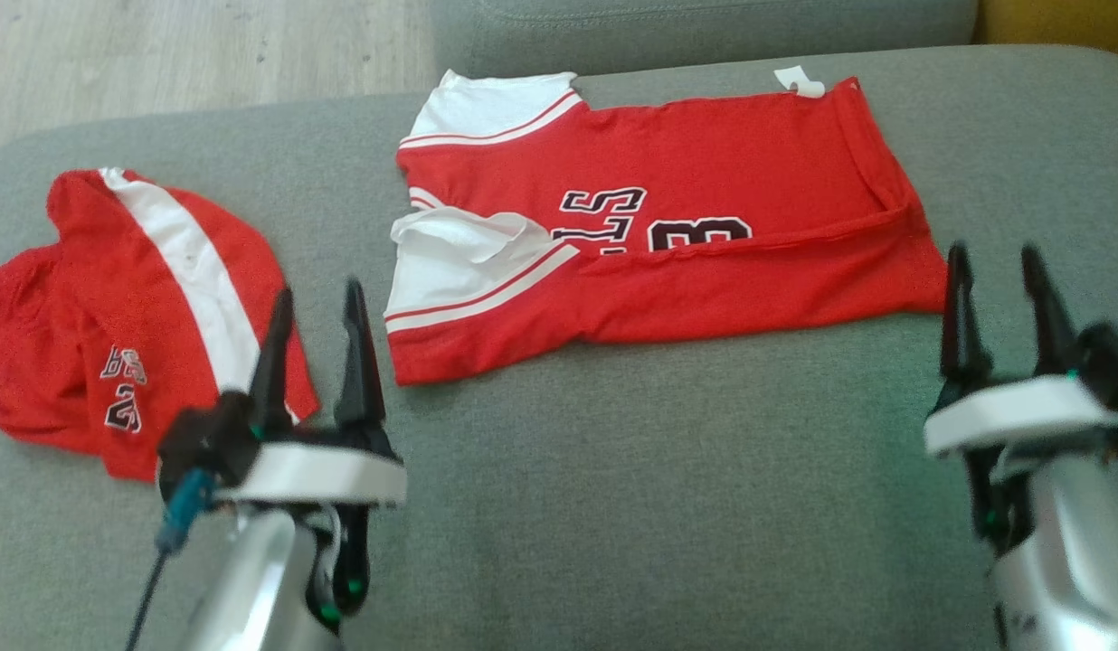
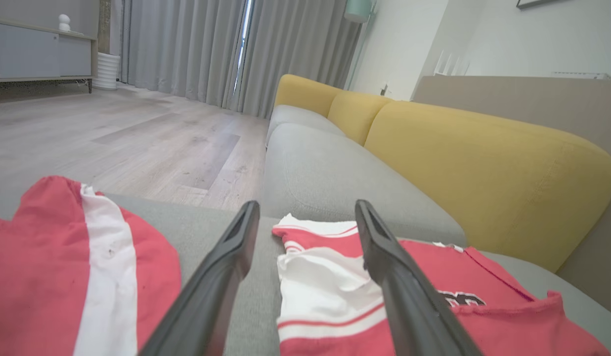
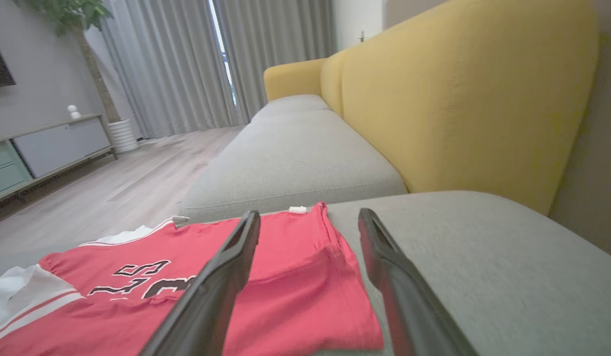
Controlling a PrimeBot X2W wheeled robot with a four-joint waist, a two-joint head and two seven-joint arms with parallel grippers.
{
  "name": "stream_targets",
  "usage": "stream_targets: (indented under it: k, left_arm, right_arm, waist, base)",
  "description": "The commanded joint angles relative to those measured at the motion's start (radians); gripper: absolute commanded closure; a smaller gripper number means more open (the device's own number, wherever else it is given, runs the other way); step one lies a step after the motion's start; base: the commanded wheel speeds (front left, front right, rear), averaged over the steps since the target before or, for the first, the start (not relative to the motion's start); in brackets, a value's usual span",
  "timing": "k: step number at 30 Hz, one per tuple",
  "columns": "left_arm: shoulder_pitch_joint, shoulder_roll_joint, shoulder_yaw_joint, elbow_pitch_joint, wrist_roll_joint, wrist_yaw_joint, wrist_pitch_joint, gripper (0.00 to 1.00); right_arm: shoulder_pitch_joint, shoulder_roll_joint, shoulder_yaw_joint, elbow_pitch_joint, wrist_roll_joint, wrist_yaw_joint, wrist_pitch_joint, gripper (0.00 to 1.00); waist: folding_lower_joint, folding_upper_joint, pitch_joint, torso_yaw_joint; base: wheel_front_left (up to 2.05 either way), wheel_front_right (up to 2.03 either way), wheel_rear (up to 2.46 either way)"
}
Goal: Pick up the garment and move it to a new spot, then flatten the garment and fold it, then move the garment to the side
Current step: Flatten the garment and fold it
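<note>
The garment (image 1: 686, 235) is a red jersey with white sleeves and black lettering, lying on the grey sofa seat (image 1: 613, 488) with its near long edge folded over. It shows again as the garment (image 2: 434, 306) and the garment (image 3: 266, 291) in the wrist views. My left gripper (image 1: 319, 298) hovers open near the jersey's sleeve end, nothing between its fingers (image 2: 226, 267). My right gripper (image 1: 993, 258) stands open just beside the jersey's hem corner, fingers (image 3: 384, 267) apart and bare.
A second red garment with a white stripe (image 1: 134, 316) lies crumpled at the seat's left. The yellow backrest (image 3: 458, 99) rises beyond the seat. Wooden floor (image 2: 112, 133) lies past the cushion's left edge. Bare grey cushion spreads in front of the jersey.
</note>
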Motion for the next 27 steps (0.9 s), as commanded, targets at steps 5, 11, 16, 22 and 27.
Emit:
stream_targets:
  k: [5, 11, 16, 22, 27]
  left_arm:
    - [0.007, -0.016, 0.053, -0.018, 0.034, -0.026, -0.005, 0.0]
    - [-0.022, -0.026, 0.034, 0.07, 0.052, -0.036, -0.003, 0.0]
    - [-0.075, -0.027, 0.024, 0.173, 0.059, -0.015, 0.042, 0.0]
    - [-0.135, -0.019, 0.031, 0.291, 0.062, 0.022, 0.082, 0.0]
    - [-0.179, -0.002, 0.029, 0.387, 0.071, 0.05, 0.134, 0.0]
  right_arm:
    - [0.044, 0.049, -0.018, -0.089, -0.047, -0.001, -0.01, 0.0]
    - [0.031, 0.064, -0.013, -0.133, -0.067, -0.001, 0.001, 0.0]
    - [0.016, 0.067, 0.0, -0.151, -0.078, -0.001, 0.014, 0.0]
    - [-0.003, 0.07, 0.02, -0.159, -0.078, -0.001, 0.019, 0.0]
    - [-0.019, 0.073, 0.039, -0.16, -0.075, -0.001, 0.021, 0.0]
  waist:
    - [0.0003, 0.0, 0.001, -0.018]
    - [0.0003, 0.0, 0.027, -0.042]
    - [0.0003, 0.0, 0.055, -0.057]
    - [0.0003, 0.0, 0.082, -0.078]
    - [0.0003, 0.0, 0.101, -0.096]
  base:
    - [0.0, 0.0, 0.0]
    - [0.0, 0.0, 0.0]
    - [0.0, 0.0, 0.0]
    - [0.0, 0.0, 0.0]
    - [0.0, 0.0, 0.0]
